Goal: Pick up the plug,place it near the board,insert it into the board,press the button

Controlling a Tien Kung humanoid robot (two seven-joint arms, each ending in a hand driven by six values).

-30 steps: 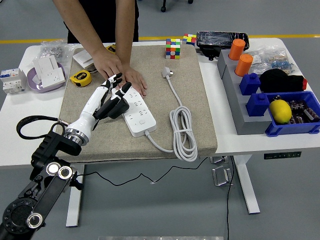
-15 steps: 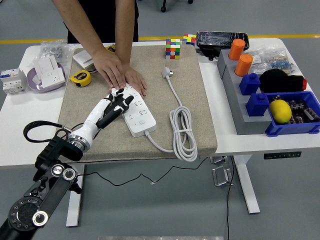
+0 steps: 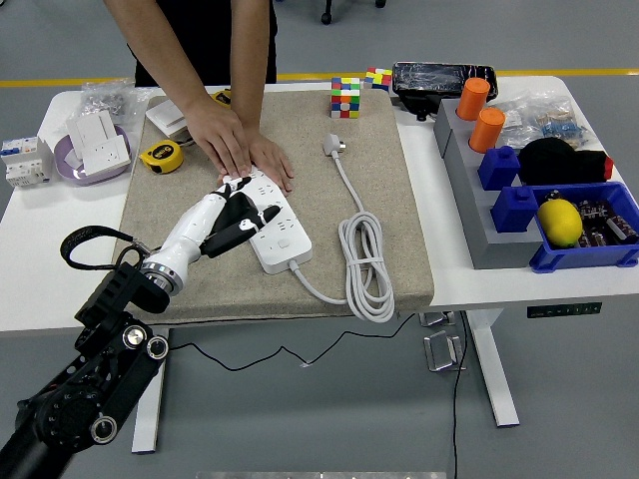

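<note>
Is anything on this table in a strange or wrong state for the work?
Yes. The plug lies loose on the mat, not in the power strip, yet the left robot hand is already on the strip. A person's hands hold the strip's far end.

White plug [image 3: 331, 147] unplugged, beyond white board [image 3: 274, 222].

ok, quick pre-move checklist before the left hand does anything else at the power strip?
1. Plug inserted in the power strip: not ok, it lies loose on the mat, apart from the strip.
2. Left hand over the strip: ok, fingers reach onto it.
3. Hand empty: ok, it holds nothing.
4. Strip steadied: ok, the person's hands press its far end.
5. Clearance between robot fingers and person's hands: not ok, very close.
6. Button contact: cannot tell.
</note>
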